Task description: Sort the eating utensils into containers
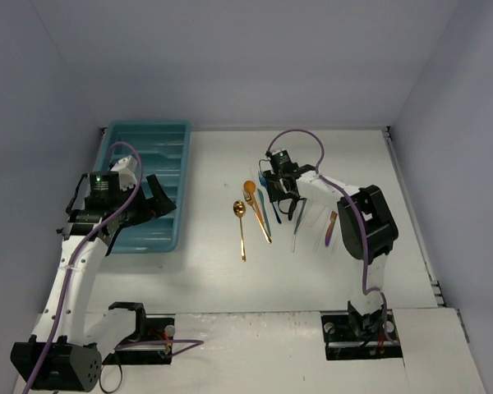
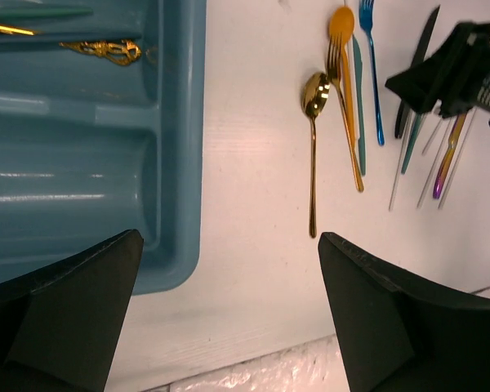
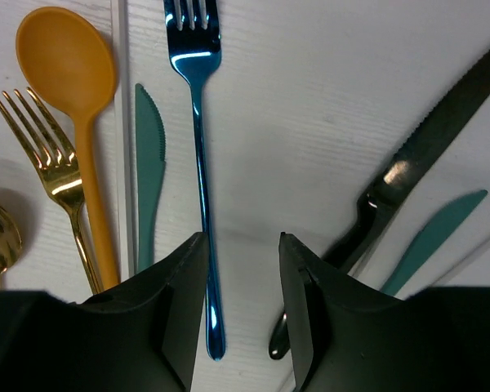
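While left claw [image 2: 229, 245] gapes at teal tray [image 2: 182, 122] edge, right claw [image 3: 243, 245] narrowly apart astride blue fork [image 3: 198, 122]

cutlery tray [image 2: 90, 163]: glossy teal-blue, plain
table [image 1: 312, 271]: white
slim spoon [image 2: 313, 155]: mirror gold
broad spoon [image 3: 73, 82]: matte orange-yellow
gold fork [image 3: 53, 175]: polished gold
blue fork [image 3: 200, 163]: metallic blue (brightest near the tines)
teal knife [image 3: 149, 163]: flat teal
black knife [image 3: 416, 163]: black with one pale glint
iridescent handle [image 2: 449, 159]: purple fading to gold
ornate handle [image 2: 106, 51]: gold, patterned
left gripper [image 2: 229, 235]: black
right gripper [image 3: 241, 237]: black
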